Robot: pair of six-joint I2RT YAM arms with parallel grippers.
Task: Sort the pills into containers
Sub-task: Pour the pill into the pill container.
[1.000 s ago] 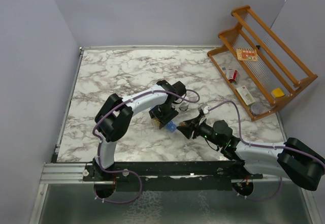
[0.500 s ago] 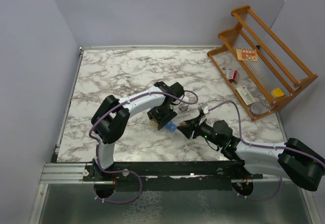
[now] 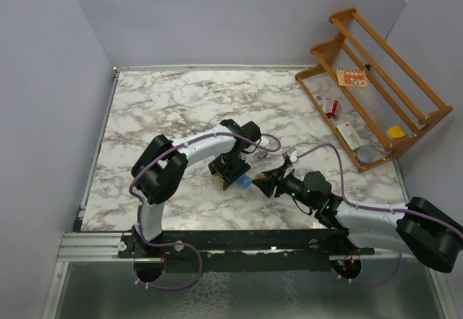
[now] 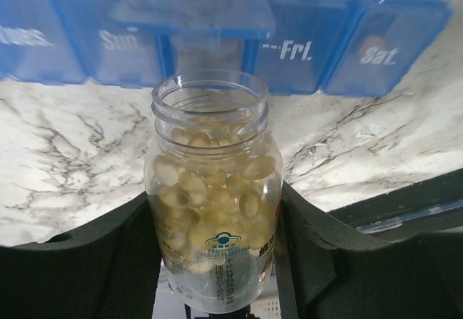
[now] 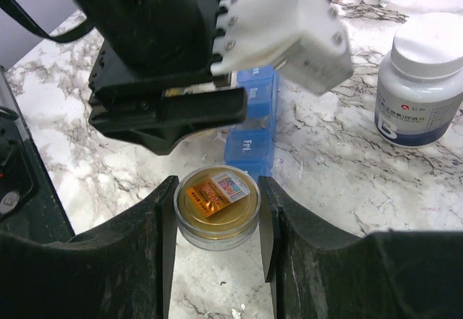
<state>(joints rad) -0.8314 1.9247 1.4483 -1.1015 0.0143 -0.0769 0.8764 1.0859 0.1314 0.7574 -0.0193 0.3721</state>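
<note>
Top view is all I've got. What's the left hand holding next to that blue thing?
Observer: An uncapped clear bottle full of yellow softgels, gripped in the left hand, its mouth pointing at the organizer.
Operator: Is any compartment open for it?
Observer: Yes, the lid straight ahead of the bottle's mouth is flipped open. Fri and Sat beside it look shut.
</note>
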